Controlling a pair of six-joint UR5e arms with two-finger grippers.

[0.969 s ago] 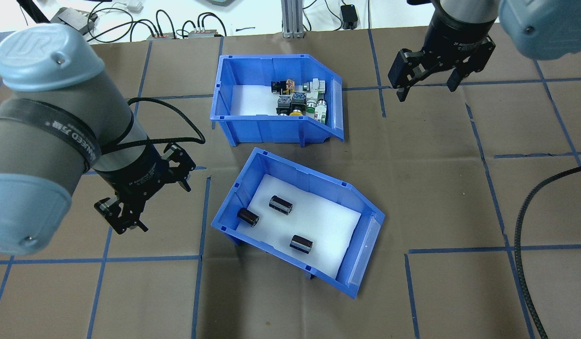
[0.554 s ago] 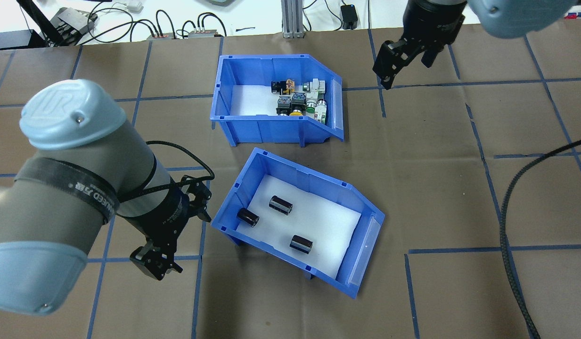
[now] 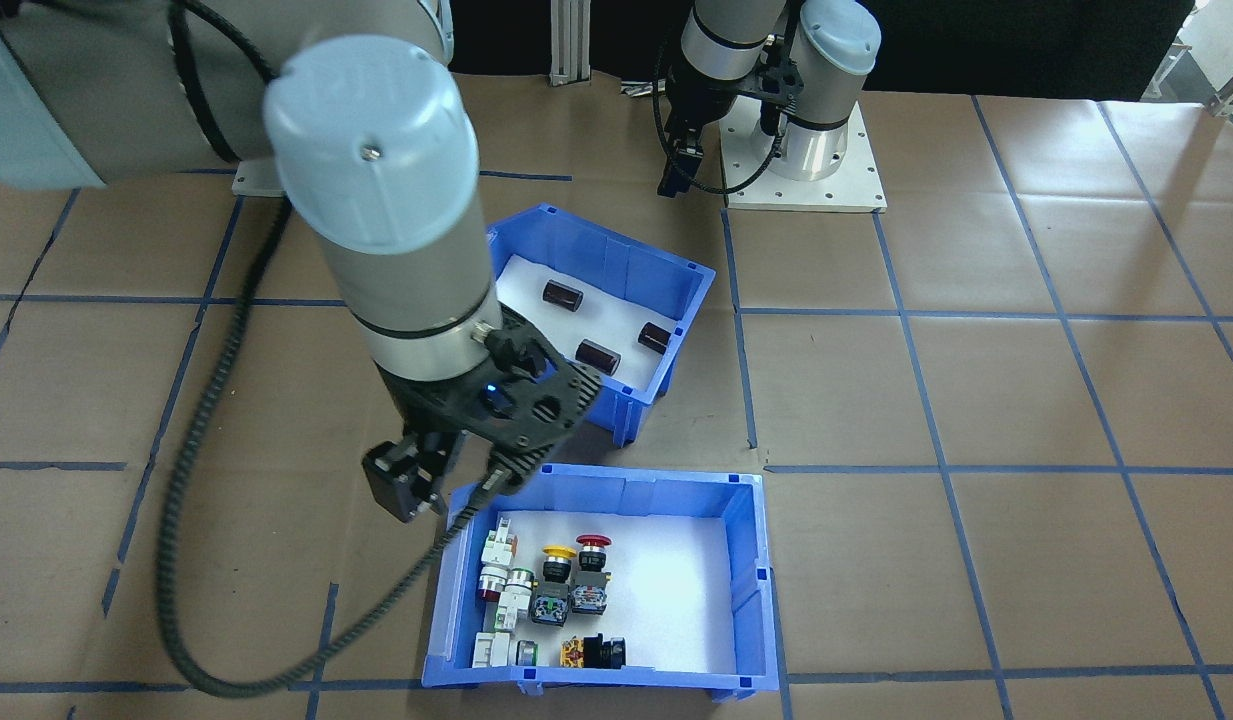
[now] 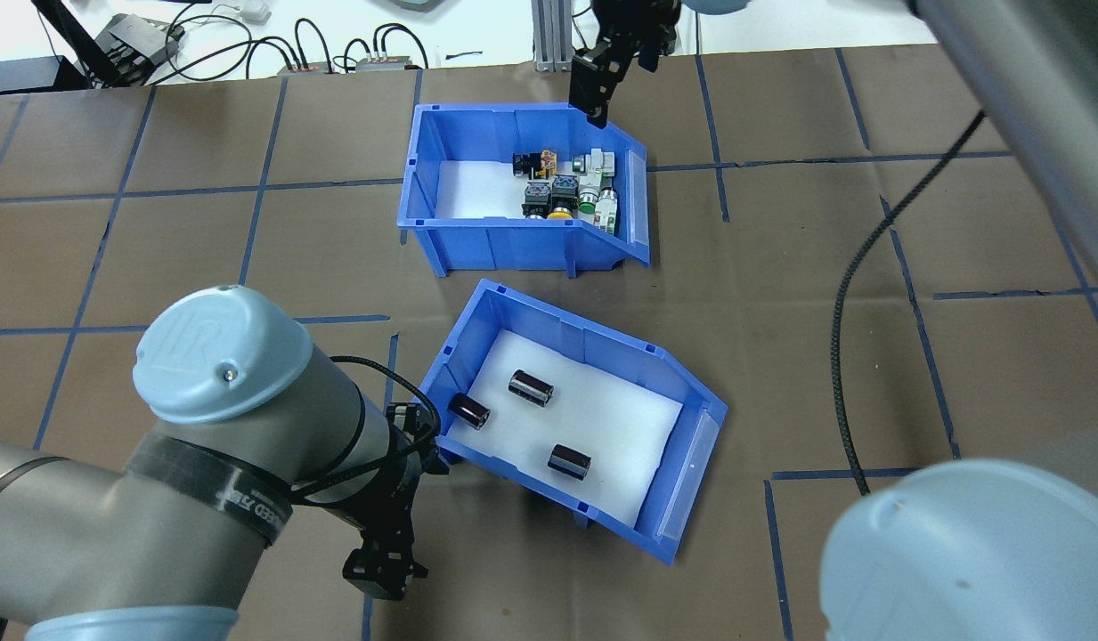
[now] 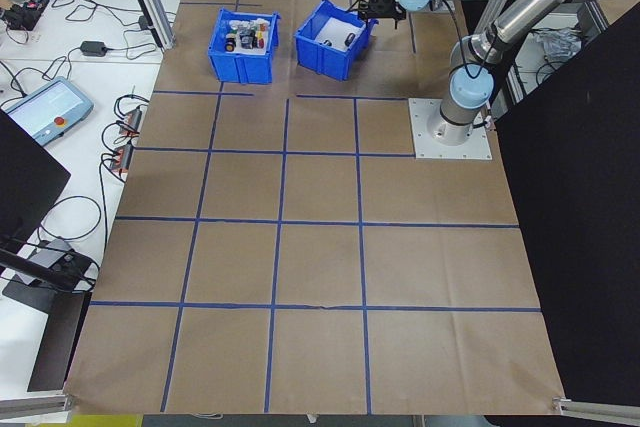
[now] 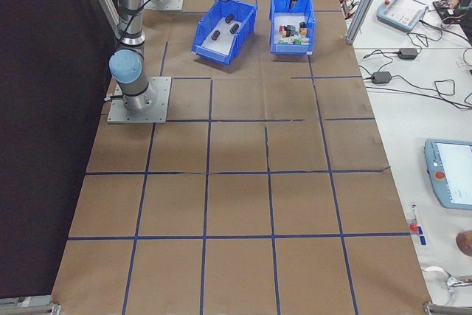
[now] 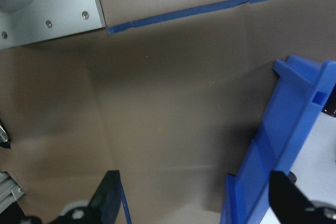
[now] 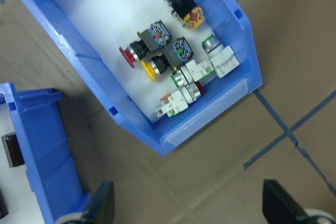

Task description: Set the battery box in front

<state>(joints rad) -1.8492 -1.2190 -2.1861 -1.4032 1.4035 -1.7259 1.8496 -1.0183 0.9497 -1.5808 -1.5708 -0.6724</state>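
where white foam lines it, battery box (image 4: 602, 343) of blue plastic, both tools spread wide, empty

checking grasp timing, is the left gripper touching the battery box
No. In the left wrist view the left gripper is open and well above the battery box wall.

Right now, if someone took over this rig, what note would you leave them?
Left claw: open, high near the battery box corner, not gripping.
Right claw: open, above the switch bin, holding nothing.
Battery box: skewed on the table, on the robot's side of the switch bin, three batteries inside.
Done: nothing placed.
Left: grip the box, move it in front.
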